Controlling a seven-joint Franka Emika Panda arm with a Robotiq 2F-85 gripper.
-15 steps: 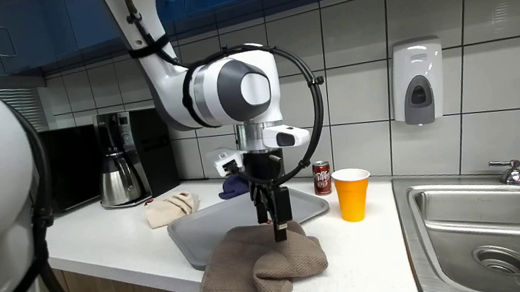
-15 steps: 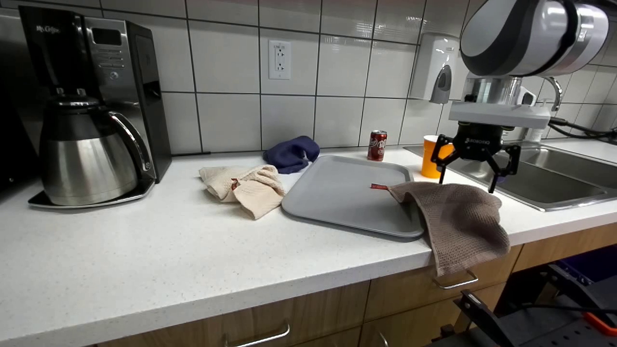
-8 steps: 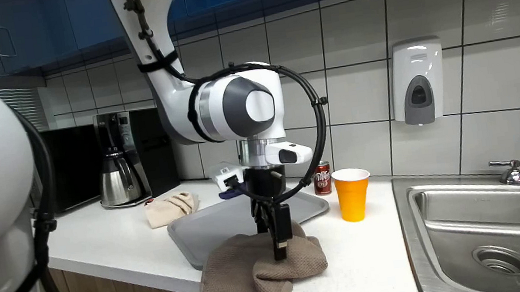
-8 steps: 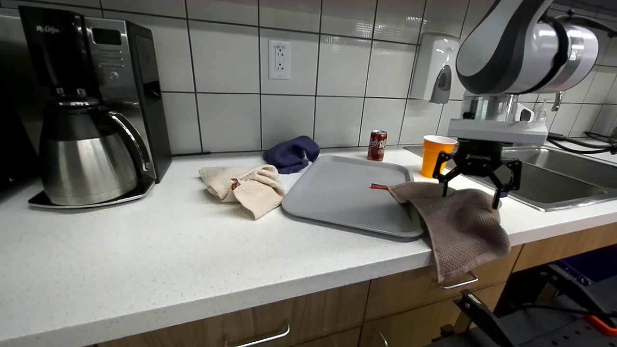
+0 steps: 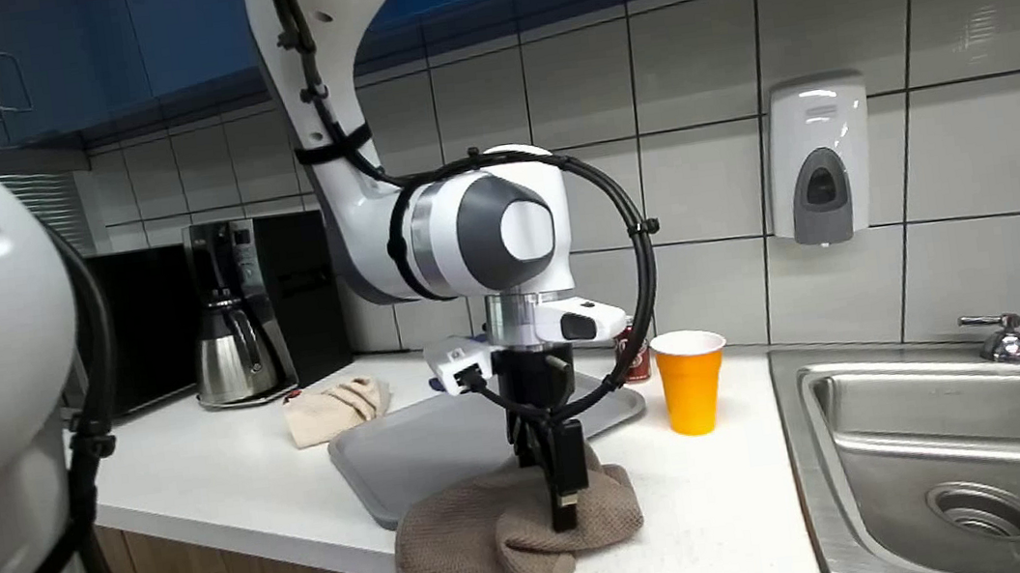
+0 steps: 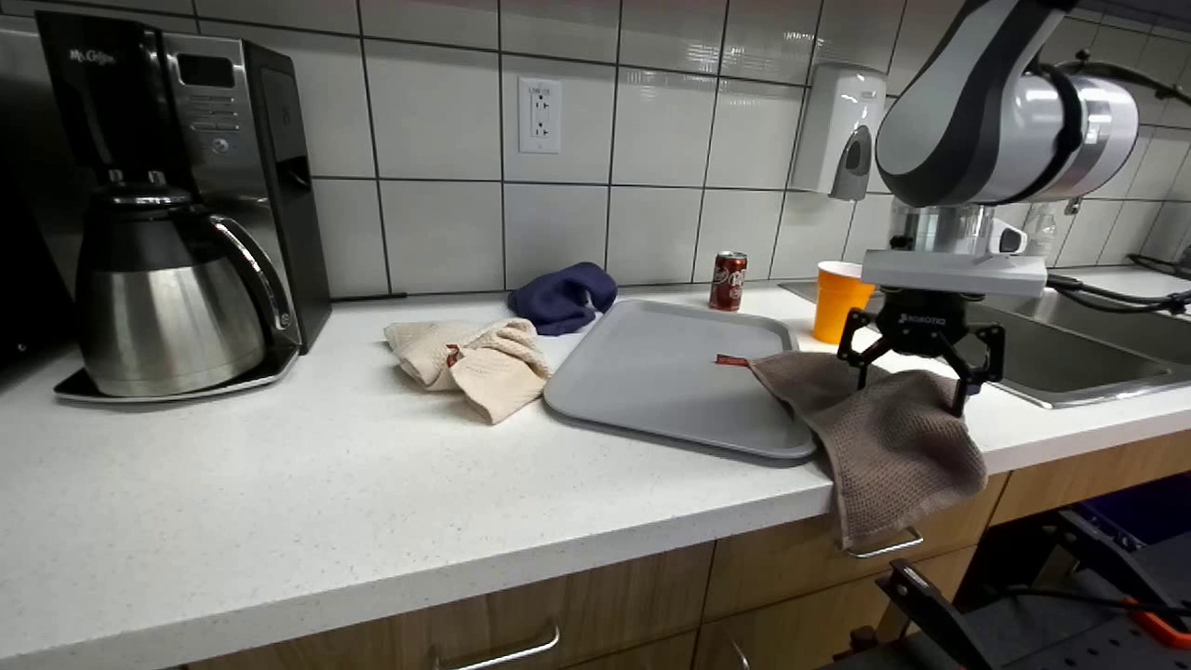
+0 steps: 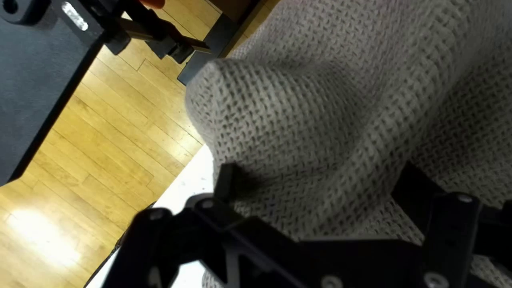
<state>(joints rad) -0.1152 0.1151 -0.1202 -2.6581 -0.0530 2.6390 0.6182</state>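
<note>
An orange plastic cup (image 5: 692, 386) and red metal can (image 6: 728, 281) stand beside the grey rectangular plastic tray (image 6: 670, 381). In an exterior view, not the wrist view, a red fabric tag (image 6: 732, 360) points over the tray from the brown waffle-weave towel (image 6: 893, 451), whose length runs past the edge of the white surface (image 6: 326, 484). The black end effector (image 6: 910, 395) straddles it, spread.

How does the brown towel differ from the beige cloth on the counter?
The brown towel is darker than the beige cloth. The towel hangs over the counter edge; the cloth lies back from it. The tool, jaws apart, straddles part of the towel; the cloth lies away from it. Both are crumpled and show a red tag.
</note>
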